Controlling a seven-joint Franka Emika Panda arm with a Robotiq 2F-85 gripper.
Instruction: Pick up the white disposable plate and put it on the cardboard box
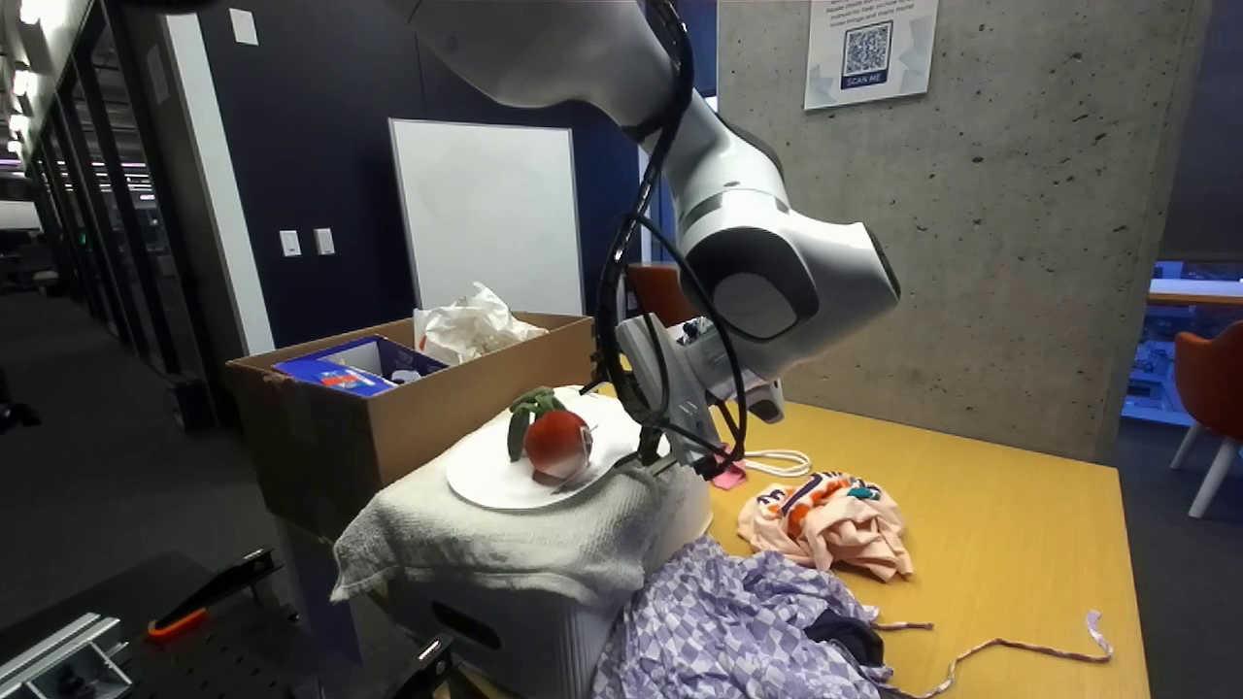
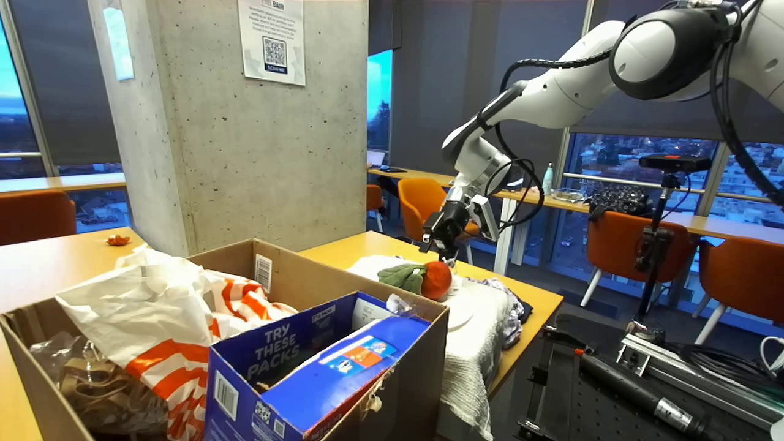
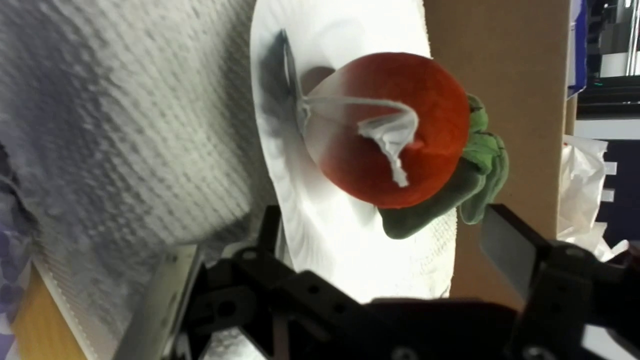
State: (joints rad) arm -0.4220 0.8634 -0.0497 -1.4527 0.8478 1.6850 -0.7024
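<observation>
The white disposable plate (image 1: 486, 476) lies on a white towel, with a red-orange tomato-like item (image 1: 557, 444) with green leaves on it. The plate also shows in the other views (image 2: 460, 313) (image 3: 320, 225). The brown cardboard box (image 1: 476, 393) stands right beside it, and shows in the other views too (image 2: 416, 373) (image 3: 525, 125). My gripper (image 3: 382, 220) is open at the plate's edge. In the wrist view one finger is just outside the rim and the other on the plate's far side, before the box wall. I cannot tell whether a finger touches the plate.
The towel (image 1: 524, 544) drapes over a pale bin (image 1: 524, 631). A purple checked cloth (image 1: 728, 621) and a peach cloth (image 1: 825, 524) lie on the yellow table (image 1: 1010, 544). A blue carton (image 2: 343, 373) and a white bag (image 2: 147, 300) fill much of the box.
</observation>
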